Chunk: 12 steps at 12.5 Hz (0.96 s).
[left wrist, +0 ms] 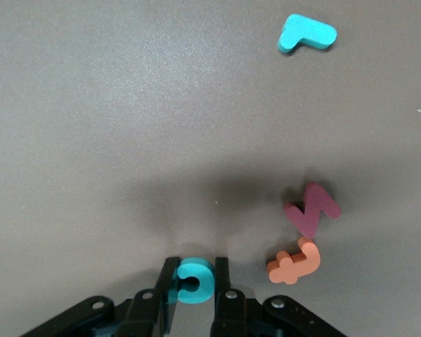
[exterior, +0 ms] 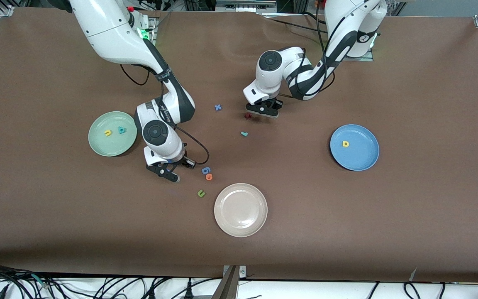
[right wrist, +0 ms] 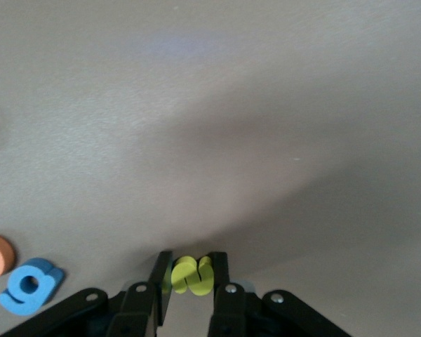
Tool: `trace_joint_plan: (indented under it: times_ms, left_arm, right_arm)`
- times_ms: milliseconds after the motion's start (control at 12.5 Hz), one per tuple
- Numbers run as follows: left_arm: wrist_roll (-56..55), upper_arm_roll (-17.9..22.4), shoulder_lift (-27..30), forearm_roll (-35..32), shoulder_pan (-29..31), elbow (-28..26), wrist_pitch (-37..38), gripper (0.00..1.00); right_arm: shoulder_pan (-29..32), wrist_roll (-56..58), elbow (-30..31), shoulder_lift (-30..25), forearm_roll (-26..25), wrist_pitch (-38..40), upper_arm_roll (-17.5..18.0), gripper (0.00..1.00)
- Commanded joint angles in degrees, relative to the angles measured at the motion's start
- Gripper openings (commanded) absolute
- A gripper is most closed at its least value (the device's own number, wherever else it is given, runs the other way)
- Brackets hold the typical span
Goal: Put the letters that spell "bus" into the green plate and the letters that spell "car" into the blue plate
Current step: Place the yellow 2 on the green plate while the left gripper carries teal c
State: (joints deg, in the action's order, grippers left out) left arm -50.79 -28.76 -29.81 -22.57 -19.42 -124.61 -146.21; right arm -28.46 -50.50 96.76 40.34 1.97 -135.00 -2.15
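teal "c" (left wrist: 194,280) in left claw (left wrist: 194,284), yellow "s" (right wrist: 191,274) in right claw (right wrist: 191,281)

two letters (exterior: 114,131) in one plate (exterior: 98,145), one letter (exterior: 345,143) in another plate (exterior: 365,162)

Matt brown table covering (exterior: 347,216), glossy smooth plates (exterior: 241,222), foam-like letters (left wrist: 306,34)

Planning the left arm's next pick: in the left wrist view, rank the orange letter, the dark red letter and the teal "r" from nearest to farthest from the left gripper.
From the left gripper, shut on the teal "c":
1. Orange letter, right beside the fingers.
2. Dark red letter, touching the orange one, slightly farther out.
3. Teal "r", farthest, alone on the bare table.
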Motion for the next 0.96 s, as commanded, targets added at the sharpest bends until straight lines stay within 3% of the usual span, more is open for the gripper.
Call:
trace_joint_plan:
  times_ms: [0, 160, 401, 642, 882]
  left_arm:
    - [-1.2, 0.5, -0.4, -2.1, 0.2, -0.8, 0.9, 0.20]
    - [-0.6, 0.5, 0.0, -2.1, 0.9, 0.1, 2.7, 0.18]
    - [3.5, 0.4, 1.3, -1.3, 4.6, 1.0, 5.7, 0.17]
    - [12.6, -2.2, 1.5, 0.8, 12.4, 5.2, 14.3, 0.17]
    - [26.9, -5.9, 1.5, 7.1, 20.9, 15.3, 30.2, 0.17]
  right_arm:
    - [0.2, 3.9, -0.2, -7.9, 0.1, 13.0, -2.6, 0.00]
    - [0.2, 8.1, -0.1, -13.3, 0.1, 24.3, -5.4, 0.00]
    - [0.2, 17.4, 3.9, -18.9, 0.1, 31.7, -11.2, 0.00]
    - [0.2, 26.6, 15.3, -24.2, 0.1, 27.6, -16.7, 0.00]
    - [0.2, 34.8, 28.9, -26.7, 0.6, 12.6, -21.0, 0.00]
